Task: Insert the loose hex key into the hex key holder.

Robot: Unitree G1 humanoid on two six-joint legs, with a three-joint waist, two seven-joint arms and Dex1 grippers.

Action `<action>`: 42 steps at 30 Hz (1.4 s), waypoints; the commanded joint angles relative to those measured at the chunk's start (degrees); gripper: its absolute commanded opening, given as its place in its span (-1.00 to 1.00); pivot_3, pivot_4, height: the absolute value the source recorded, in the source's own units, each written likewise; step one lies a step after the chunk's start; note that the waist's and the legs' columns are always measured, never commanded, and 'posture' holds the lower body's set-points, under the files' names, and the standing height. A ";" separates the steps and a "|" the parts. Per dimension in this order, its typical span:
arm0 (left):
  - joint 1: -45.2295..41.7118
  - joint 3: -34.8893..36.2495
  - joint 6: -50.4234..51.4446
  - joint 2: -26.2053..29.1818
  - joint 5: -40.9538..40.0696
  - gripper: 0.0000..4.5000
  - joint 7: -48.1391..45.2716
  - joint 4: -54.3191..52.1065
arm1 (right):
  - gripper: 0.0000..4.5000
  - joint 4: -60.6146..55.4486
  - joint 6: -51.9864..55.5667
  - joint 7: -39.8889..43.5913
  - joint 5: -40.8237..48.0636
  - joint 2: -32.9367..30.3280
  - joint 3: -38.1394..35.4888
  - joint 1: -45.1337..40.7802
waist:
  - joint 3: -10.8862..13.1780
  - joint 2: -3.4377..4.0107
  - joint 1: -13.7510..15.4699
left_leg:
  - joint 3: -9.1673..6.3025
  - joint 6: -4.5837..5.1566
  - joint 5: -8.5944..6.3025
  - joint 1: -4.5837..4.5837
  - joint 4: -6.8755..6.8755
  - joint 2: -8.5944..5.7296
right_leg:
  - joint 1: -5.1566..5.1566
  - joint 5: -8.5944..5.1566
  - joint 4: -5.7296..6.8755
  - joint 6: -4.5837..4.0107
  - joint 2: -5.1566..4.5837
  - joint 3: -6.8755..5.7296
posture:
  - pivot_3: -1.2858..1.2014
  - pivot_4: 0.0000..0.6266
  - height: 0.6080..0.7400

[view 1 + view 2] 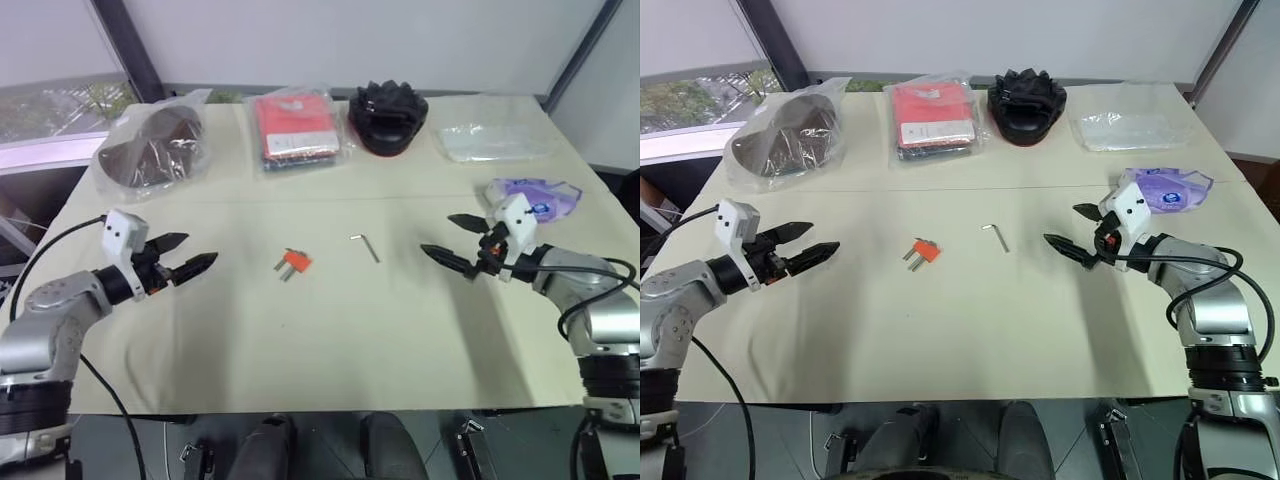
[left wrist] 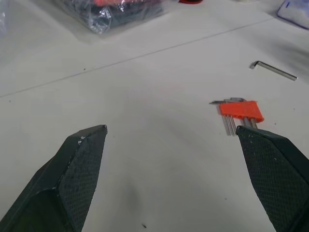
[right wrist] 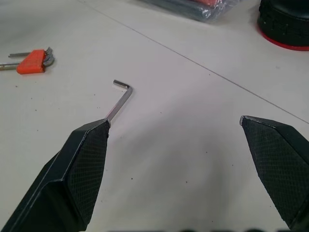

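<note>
**Grippers spread wide, both tools lying loose on the table**

Left gripper (image 1: 193, 253) is hovering over the left part of the table (image 1: 330, 340), fingers spread wide and holding nothing, pointing toward the middle. Right gripper (image 1: 447, 238) is hovering opposite it on the right, jaws likewise gaping and empty, pointing inward.

Between them, the hex key holder (image 1: 296, 262) is lying flat, nearer the left gripper, its grey keys sticking out toward the near edge. The loose hex key (image 1: 365, 246) is lying just to its right, apart from it and nearer the right gripper, short leg at the far end.

Along the far edge are sitting a bagged dark item (image 1: 152, 148), a red packet (image 1: 294, 128), a black object (image 1: 388, 115) and a clear bag (image 1: 492, 140); a purple packet (image 1: 535, 196) is lying behind the right gripper.
</note>
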 commanded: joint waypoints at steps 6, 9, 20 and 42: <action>-1.58 -0.90 -0.27 0.70 0.49 0.99 -1.19 -0.01 | 1.00 -1.89 -1.78 -0.53 -0.59 -0.46 -0.94 0.45 | 0.00 0.00 0.04 | 0.01 0.00 0.00 0.00 0.00 0.00 | 0.00 0.00 0.00 0.00 0.00 0.00 | 0.03 -0.52 1.00; -1.56 -1.11 -0.56 0.76 0.60 0.99 -1.59 0.01 | 1.00 -3.08 -2.30 -1.25 -1.07 -0.12 -0.60 1.15 | 0.00 0.00 0.06 | 0.01 0.00 0.00 0.00 0.00 0.00 | 0.00 0.00 0.00 0.00 0.00 0.00 | 0.03 -0.52 1.00; -2.19 -3.22 -3.08 1.26 3.19 0.99 -2.83 0.44 | 1.00 -4.64 -3.83 -2.95 -1.44 1.55 0.12 2.60 | 0.00 0.00 0.26 | 0.02 0.00 0.00 0.00 0.01 0.00 | 0.00 0.00 0.00 0.00 0.00 0.00 | 0.03 -0.52 1.00; -10.37 -14.40 -9.04 7.69 9.44 0.99 -18.01 0.01 | 1.00 -5.96 -6.28 -17.92 -16.75 24.02 23.49 -1.15 | 0.04 0.02 0.86 | -0.04 -0.03 0.02 0.01 -0.01 0.02 | -0.04 0.01 0.03 -0.01 0.06 -0.01 | 0.03 -0.52 1.00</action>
